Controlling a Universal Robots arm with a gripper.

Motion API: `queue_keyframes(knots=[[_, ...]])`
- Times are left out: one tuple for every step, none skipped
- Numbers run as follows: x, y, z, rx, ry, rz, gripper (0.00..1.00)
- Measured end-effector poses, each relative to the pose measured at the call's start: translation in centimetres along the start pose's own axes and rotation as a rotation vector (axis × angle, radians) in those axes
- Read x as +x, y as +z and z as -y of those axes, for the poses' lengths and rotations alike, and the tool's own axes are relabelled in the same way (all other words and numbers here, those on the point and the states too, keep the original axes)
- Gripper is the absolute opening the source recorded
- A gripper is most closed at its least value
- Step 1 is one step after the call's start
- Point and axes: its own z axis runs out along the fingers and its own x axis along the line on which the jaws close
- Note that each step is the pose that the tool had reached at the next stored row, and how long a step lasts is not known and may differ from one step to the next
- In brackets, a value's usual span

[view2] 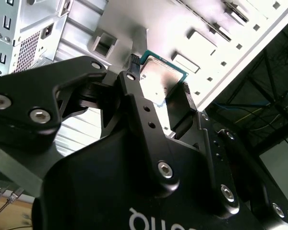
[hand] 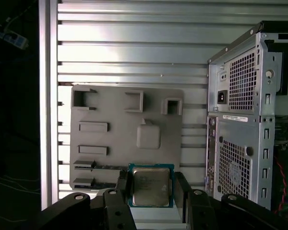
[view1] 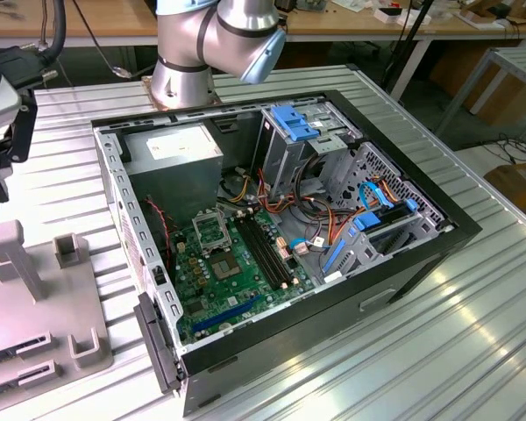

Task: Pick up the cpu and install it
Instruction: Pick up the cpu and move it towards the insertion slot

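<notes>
The black two-finger gripper [hand: 152, 179] is closed on opposite edges of the small square silver-topped, green-rimmed cpu [hand: 151, 188], holding it above one edge of the grey plastic fixture tray [hand: 110, 115], with bare ribbed aluminium table [hand: 134, 43] beyond.

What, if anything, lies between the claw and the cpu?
Nothing: in both wrist views the claw grips the cpu directly by opposite edges, with the gray tray behind it.

Silver-grey arm [view1: 212, 39], pale blue joint cap [view1: 263, 58], matte black claw [view2: 158, 82] (silver hex screws [view2: 164, 168])
</notes>
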Motion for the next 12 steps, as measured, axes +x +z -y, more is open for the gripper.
queue_keyframes(knots=[[-0.11, 0.0, 0.0, 0.0, 0.0, 0.0, 0.47], [-0.23, -0.01, 0.0, 0.0, 0.0, 0.0, 0.47], [-0.33, 0.0, 0.01, 0.0, 0.0, 0.0001, 0.47], [-0.43, 0.0, 0.01, -0.0001, 0.0, 0.0001, 0.47], [-0.54, -0.01, 0.01, 0.0, 0.0, 0.0, 0.47], [-0.66, -0.01, 0.01, 0.0001, 0.0, 0.0, 0.47], [-0.75, -0.02, 0.02, 0.0, 0.0, 0.0, 0.47], [-0.9, -0.02, 0.02, 0.0, 0.0, 0.0001, 0.47], [-0.97, -0.02, 0.02, 0.0, 0.0, 0.0001, 0.47], [-1.08, -0.02, 0.02, 0.0, 0.0, 0.0, 0.47], [-1.17, -0.02, 0.02, 0.0, 0.0, 0.0, 0.47], [-1.31, -0.02, 0.02, -0.0001, 0.0, 0.0, 0.47]])
